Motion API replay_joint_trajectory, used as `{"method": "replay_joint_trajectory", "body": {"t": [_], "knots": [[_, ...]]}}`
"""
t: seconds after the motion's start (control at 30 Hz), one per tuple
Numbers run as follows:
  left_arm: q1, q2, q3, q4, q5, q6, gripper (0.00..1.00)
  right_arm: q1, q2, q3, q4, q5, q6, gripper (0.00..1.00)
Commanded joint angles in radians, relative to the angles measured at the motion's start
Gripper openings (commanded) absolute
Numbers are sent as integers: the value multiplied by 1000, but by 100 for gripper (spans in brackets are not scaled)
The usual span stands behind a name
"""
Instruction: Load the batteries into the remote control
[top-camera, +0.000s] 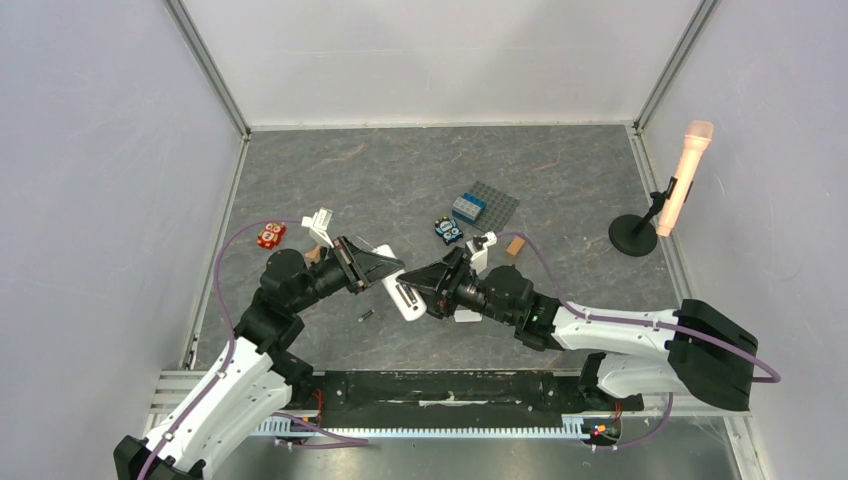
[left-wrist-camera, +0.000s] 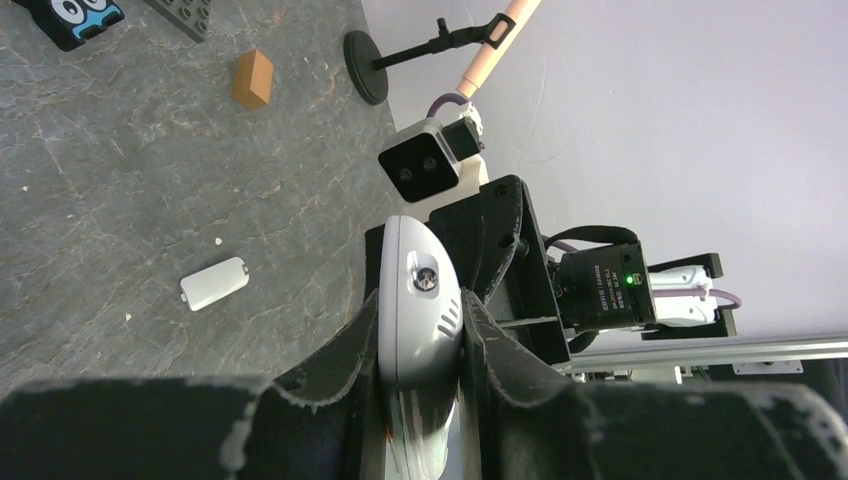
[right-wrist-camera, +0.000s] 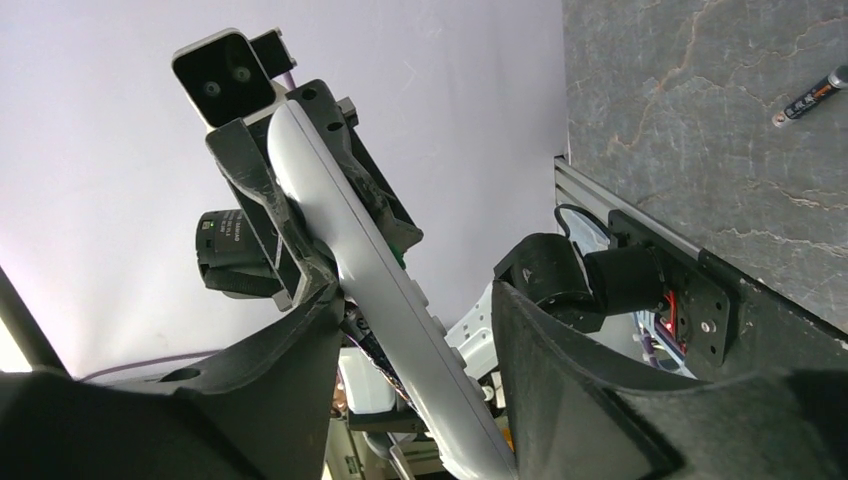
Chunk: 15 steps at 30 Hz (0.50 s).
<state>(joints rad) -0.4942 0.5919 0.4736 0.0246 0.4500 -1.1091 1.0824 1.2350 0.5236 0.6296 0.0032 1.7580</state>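
- The left claw (top-camera: 383, 272) is closed on one end of the remote (right-wrist-camera: 350, 235) and holds it in the air above the middle of the desk, a little toward the near edge.
- The right claw (top-camera: 420, 290) is open. Its two fingers stand on both sides of the remote's other end; one is against the remote and the other is apart from it.
- One battery (top-camera: 366, 315) lies loose on the desk, between the remote and the near edge. I cannot tell if the other battery is already inside the remote.
- I judge that the loading step is in progress. The next move probably needs the right claw to stay at the remote and close there.
- The white cover (left-wrist-camera: 213, 283) lies flat on the desk near the remote, and the brown block (left-wrist-camera: 252, 78) is further toward the far edge.
- The desk around the battery is bare, and the metal rail (right-wrist-camera: 640, 222) at the near edge is not close, so a low approach has room on that side.
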Motion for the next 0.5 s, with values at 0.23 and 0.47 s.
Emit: {"method": "replay_joint_trajectory", "body": {"t": [0.23,0.47], "knots": [[1,8,33,67,0,-16,2,-10,-3,-12,53,-59,-3,45],[2,-5,31,74,-17,-96,2,-10,-7,-37,67,-61,-2,33]]}}
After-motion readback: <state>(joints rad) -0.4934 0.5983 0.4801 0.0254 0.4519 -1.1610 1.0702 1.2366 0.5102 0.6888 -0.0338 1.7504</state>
